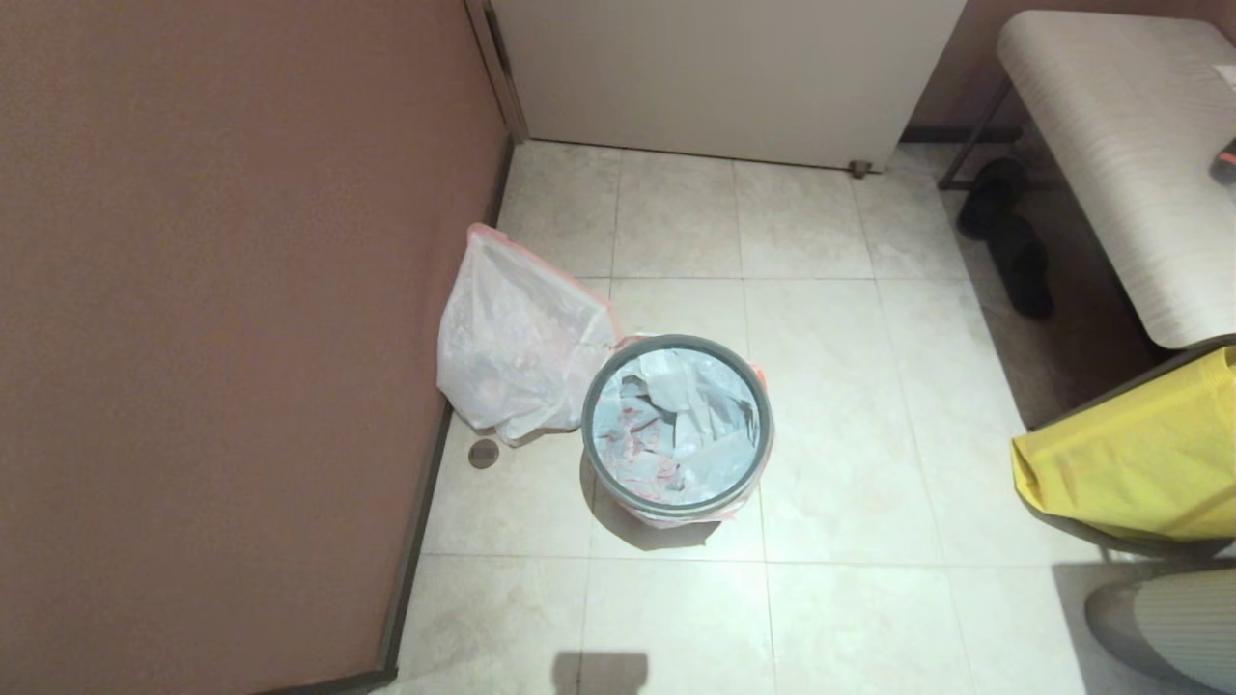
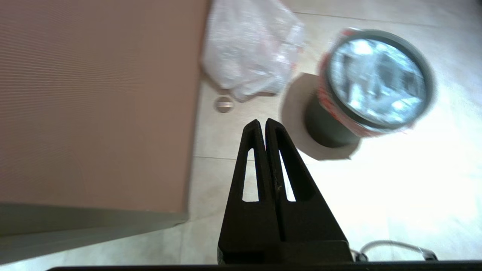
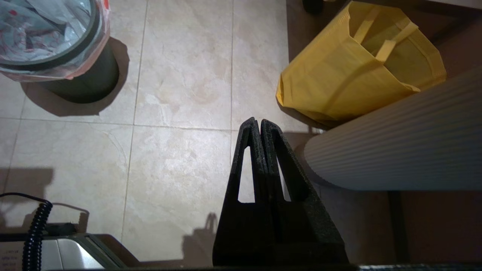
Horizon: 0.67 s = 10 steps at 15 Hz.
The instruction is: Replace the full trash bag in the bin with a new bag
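The bin [image 1: 765,425] stands on the tiled floor, grey ring rim on top. The new bag [image 1: 676,425] lines it, crumpled inside with red print, its pink edge folded out under the rim. The full trash bag [image 1: 517,343] leans lumpy against the brown wall, just left of and behind the bin. Neither arm shows in the head view. My left gripper [image 2: 262,121] is shut and empty, high above the floor, short of the full trash bag [image 2: 252,52] and the bin [image 2: 327,128]. My right gripper [image 3: 256,119] is shut and empty too, far to the right of the bin [image 3: 90,75].
A brown wall [image 1: 193,338] runs along the left, a white door [image 1: 724,68] at the back. A round floor drain [image 1: 484,453] sits by the wall. On the right are a bench [image 1: 1120,145], black shoes [image 1: 1014,241], a yellow bag [image 1: 1139,463] and a ribbed stool [image 1: 1168,618].
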Tool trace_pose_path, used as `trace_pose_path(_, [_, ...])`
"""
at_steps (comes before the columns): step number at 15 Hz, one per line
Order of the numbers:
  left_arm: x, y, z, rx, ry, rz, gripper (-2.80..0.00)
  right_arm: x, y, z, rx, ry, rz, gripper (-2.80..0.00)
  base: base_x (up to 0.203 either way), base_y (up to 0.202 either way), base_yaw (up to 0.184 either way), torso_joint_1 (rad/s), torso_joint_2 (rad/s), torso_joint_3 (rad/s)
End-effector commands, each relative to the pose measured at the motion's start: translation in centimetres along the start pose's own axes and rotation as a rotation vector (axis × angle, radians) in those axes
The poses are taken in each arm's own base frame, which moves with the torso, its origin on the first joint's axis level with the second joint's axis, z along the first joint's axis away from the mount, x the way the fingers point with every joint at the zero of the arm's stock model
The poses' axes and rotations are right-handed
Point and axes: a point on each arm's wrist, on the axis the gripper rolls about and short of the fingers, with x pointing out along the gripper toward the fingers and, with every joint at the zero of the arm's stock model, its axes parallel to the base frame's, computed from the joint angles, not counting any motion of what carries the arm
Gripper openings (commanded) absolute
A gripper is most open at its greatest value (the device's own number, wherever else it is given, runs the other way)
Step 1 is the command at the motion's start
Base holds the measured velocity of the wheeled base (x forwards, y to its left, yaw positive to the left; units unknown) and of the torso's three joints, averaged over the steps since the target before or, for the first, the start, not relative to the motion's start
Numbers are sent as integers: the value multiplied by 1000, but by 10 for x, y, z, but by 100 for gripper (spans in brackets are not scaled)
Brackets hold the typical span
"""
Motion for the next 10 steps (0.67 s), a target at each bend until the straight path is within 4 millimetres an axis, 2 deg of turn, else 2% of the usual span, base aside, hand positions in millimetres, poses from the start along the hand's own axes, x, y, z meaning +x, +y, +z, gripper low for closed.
trace_pose_path(1, [-1, 0, -13, 10, -3, -49, -280, 7, 3, -8, 0, -20, 18, -280, 0, 0, 0, 0, 0, 0])
trace_pose_path(6, [7, 4, -66, 57, -5, -52, -280, 54, 16, -43, 2, -95, 71, -280, 0, 0, 0, 0, 0, 0])
trace_pose_path(10, [7, 4, -68, 86, -4, -40, -280, 68, 22, -65, -18, -80, 126, -280, 0, 0, 0, 0, 0, 0])
